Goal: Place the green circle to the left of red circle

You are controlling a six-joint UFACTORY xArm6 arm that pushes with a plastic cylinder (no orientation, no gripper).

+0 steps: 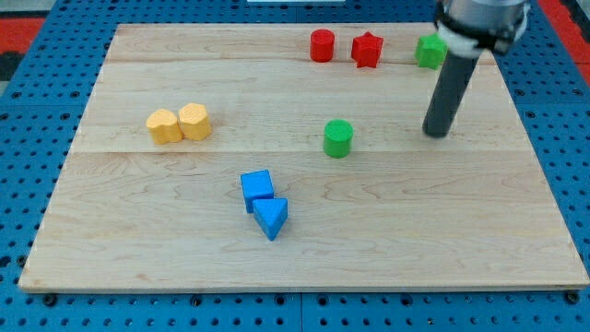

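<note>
The green circle (338,138) is a short green cylinder near the middle of the wooden board (138,249). The red circle (322,45) is a red cylinder at the view's top, almost straight above the green one and well apart from it. My tip (436,134) rests on the board to the right of the green circle, about a hundred pixels away, at nearly the same height in the view. It touches no block.
A red star (367,50) sits just right of the red circle. A green block (429,52) lies at the top right, partly behind the rod. Two yellow blocks (179,124) sit at the left. A blue cube (257,188) and blue triangle (271,218) lie lower centre.
</note>
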